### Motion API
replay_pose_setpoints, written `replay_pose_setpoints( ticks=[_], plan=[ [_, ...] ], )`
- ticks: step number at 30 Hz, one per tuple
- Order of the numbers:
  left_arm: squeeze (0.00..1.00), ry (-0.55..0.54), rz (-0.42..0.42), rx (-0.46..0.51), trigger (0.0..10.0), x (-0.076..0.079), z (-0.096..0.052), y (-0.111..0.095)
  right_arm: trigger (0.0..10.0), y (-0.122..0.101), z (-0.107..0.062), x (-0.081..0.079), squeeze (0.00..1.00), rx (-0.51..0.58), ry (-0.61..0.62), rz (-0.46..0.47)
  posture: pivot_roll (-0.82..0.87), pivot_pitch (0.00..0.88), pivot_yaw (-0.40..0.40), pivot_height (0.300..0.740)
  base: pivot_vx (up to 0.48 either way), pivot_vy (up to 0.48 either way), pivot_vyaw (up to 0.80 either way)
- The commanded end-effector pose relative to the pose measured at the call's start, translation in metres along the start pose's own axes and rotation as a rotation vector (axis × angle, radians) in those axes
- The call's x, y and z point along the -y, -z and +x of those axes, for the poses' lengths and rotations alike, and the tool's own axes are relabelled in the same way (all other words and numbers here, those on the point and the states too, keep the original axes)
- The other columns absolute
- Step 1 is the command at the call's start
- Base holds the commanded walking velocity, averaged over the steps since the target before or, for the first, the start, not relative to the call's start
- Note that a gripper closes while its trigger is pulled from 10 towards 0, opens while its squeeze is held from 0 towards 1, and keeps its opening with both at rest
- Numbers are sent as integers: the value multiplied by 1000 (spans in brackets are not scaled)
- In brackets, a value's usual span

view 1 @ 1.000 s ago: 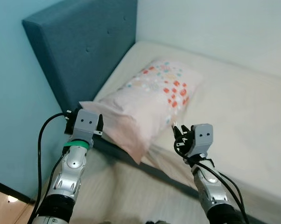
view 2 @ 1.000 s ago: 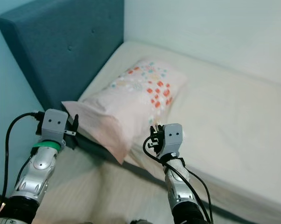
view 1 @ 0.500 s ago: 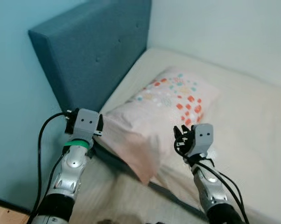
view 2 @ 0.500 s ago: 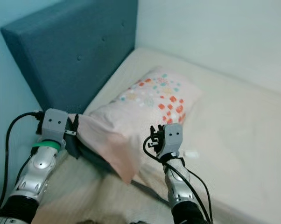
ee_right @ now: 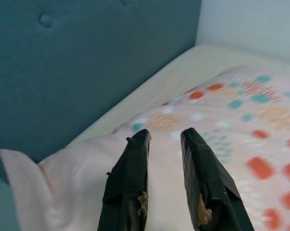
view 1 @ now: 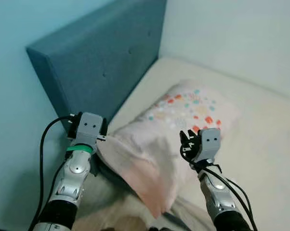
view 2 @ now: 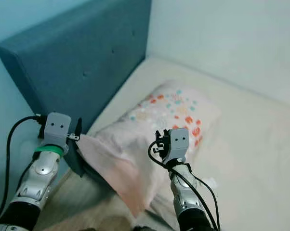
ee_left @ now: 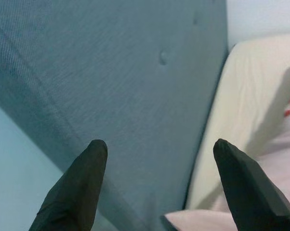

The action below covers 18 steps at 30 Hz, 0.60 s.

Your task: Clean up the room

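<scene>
since a second ago the whole scene has slid across the head views, so the camera has turned; the pillow now sits lower and nearer the middle, and its loose near flap droops further down over the bed edge between the two arms. both arms hold about the same raised pose as before.

the left gripper is spread wide, its two black tapered fingers far apart and holding nothing. in the head views it is beside the pillow's near corner, and whether it touches the fabric cannot be told; its wrist view looks past the fingertips at the headboard with a bit of pale pink cloth low between them. the right gripper has its fingers nearly together, a narrow gap left, with nothing pinched between them. it hovers just above the pillow's upper surface, near the printed end.

the pillow is soft and rumpled, pale pink, with red, orange and teal patches and dots on the far half. it lies on the cream mattress, close to the headboard side. the mattress cover looks smooth and matte. beyond stands the headboard, a thick slab in teal woven fabric with small tufted buttons, against pale walls.
</scene>
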<state>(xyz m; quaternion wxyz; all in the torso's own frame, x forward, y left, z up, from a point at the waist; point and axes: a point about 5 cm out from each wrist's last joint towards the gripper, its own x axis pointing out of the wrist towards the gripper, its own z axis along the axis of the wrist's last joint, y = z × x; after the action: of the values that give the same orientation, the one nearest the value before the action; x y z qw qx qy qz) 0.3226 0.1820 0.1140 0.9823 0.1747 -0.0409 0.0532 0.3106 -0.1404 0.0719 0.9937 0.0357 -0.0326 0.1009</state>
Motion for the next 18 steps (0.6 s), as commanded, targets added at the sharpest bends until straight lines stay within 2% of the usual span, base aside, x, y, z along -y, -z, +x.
replay_pose_setpoints(
  ticks=[1,5,18],
  plan=[
    [0,40,-1,-6,10000,6,-5,4,10000,9,-6,2,0,-36,10,7,78,73,3,740,0,0,0],
    [0,107,-12,6,10000,14,-10,4,10000,11,-7,2,0,-46,20,22,79,73,4,740,0,0,0],
    [0,118,-30,-2,10000,20,-12,4,10000,15,-10,4,0,-59,49,46,77,75,8,735,0,0,0]
  ],
)
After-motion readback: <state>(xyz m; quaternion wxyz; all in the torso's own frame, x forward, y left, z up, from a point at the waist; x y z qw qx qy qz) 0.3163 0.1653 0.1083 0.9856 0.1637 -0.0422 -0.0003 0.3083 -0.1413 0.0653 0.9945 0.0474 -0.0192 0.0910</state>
